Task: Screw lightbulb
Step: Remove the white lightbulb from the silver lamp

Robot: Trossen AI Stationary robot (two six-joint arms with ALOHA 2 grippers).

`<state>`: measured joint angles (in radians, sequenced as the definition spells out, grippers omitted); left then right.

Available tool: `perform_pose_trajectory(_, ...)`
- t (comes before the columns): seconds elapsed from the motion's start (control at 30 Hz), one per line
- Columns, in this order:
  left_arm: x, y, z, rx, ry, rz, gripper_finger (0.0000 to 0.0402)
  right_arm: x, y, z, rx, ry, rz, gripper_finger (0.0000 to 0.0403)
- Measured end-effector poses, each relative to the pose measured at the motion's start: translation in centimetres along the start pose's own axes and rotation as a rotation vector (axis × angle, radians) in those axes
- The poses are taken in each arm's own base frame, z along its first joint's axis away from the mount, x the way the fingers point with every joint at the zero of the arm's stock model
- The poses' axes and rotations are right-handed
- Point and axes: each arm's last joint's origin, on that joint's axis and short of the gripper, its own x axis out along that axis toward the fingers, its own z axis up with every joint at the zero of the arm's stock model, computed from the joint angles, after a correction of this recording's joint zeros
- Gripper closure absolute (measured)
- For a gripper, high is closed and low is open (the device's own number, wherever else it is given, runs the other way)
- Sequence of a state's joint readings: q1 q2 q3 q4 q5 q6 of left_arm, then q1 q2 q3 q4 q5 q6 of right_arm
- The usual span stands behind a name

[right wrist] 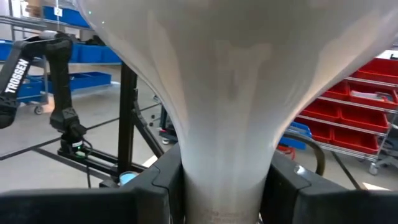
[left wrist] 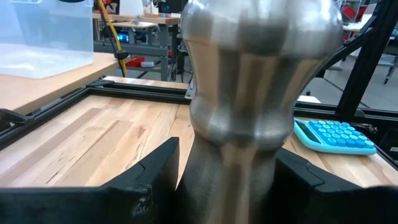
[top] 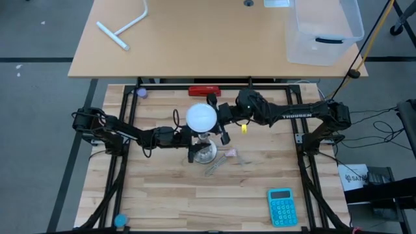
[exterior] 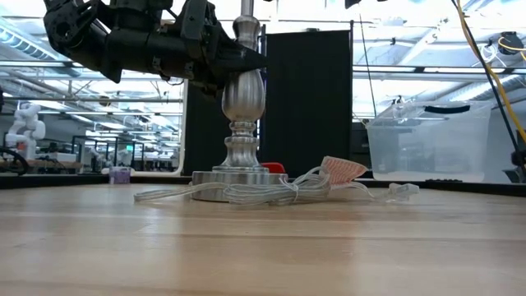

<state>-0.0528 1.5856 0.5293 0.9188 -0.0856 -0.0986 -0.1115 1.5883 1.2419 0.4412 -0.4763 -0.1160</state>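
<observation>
I am clamping my left gripper (left wrist: 227, 180) on the lamp stand (exterior: 243, 123) at frame centre. My right gripper (right wrist: 221, 186) is grasping the lightbulb (top: 201, 117) directly above it; the lamp stand is standing right below.

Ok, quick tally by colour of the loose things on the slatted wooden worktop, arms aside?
White: 1, the round white lightbulb
Silver: 1, the silver metal lamp stand
Red: 1, the flat red block
Turquoise: 1, the turquoise calculator
Purple: 1, the small purple cup
Blue: 1, the small round blue item
Total: 6
</observation>
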Motion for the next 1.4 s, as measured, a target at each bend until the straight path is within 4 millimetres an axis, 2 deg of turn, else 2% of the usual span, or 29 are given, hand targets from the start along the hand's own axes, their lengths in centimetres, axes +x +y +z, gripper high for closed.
perform_pose_trajectory(0.47,0.0,0.0,0.0,-0.001,0.000,-0.006,0.0211,0.0,0.1,0.0,-0.001,-0.002,0.021,0.0262)
perform_pose_trajectory(0.9,0.0,0.0,-0.1,-0.007,0.003,-0.006,0.0211,0.0,0.2,0.0,0.020,-0.014,0.032,0.0145)
perform_pose_trajectory(1.07,0.0,0.0,-0.1,-0.008,0.003,-0.006,0.0211,-0.6,0.4,0.6,0.014,0.000,0.031,0.0107)
perform_pose_trajectory(1.2,0.0,0.0,-0.1,-0.008,0.004,-0.006,0.0211,-1.5,0.4,1.4,-0.013,0.021,0.004,0.0094)
perform_pose_trajectory(1.4,-0.1,0.0,-0.1,-0.008,0.004,-0.006,0.0211,-2.7,0.6,2.4,-0.045,0.062,-0.081,0.0096)
